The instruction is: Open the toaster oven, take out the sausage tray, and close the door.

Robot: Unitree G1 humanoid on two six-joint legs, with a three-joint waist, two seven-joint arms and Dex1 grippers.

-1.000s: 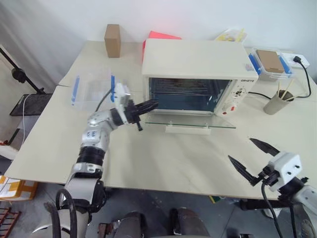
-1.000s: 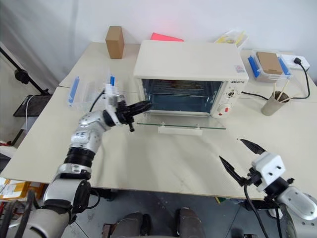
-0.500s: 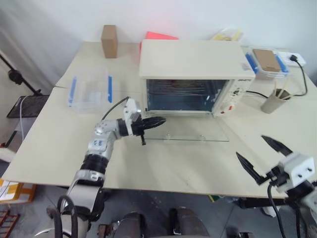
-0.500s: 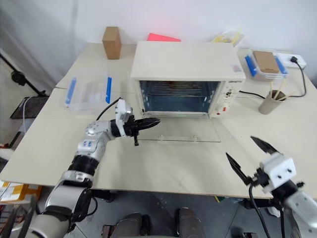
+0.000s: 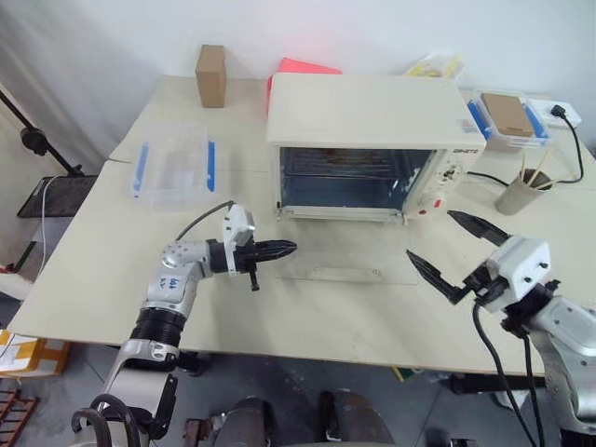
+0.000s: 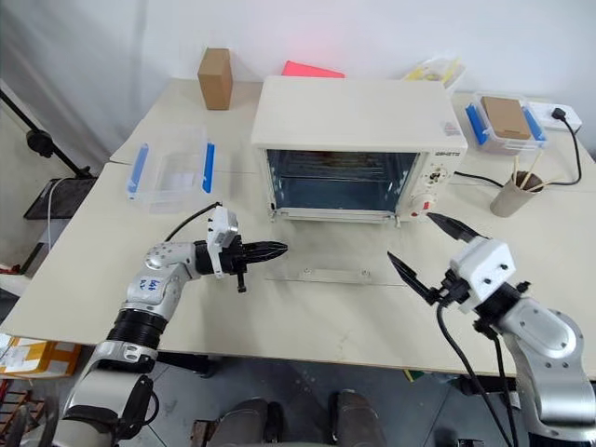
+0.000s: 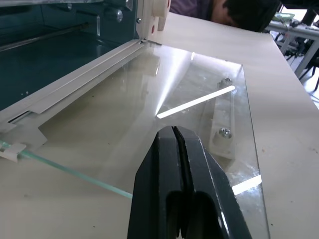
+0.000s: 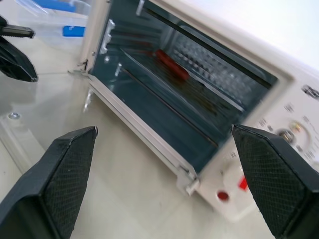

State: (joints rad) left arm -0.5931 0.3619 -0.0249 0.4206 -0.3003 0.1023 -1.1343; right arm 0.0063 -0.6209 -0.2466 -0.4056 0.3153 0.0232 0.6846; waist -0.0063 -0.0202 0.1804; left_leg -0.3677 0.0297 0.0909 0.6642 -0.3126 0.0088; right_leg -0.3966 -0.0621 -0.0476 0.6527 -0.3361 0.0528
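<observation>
Inside the toaster oven (image 5: 372, 140), sausage tray (image 8: 187, 84) barely shows; left pincer (image 5: 287, 248) pressed together.

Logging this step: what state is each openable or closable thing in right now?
door: fully open, lying flat on the table
toaster oven: open, sausage tray inside on the rack
left gripper: jaws shut, empty
right gripper: jaws wide open, empty

The toaster oven (image 5: 372, 140) stands at the far middle of the table (image 5: 307, 317). Its door (image 5: 345, 251) lies flat on the table on the near side of it. A clear box (image 5: 172, 168) sits left of the oven, a cardboard box (image 5: 210, 63) at the far left, and a cup (image 5: 518, 193) to its right.
</observation>
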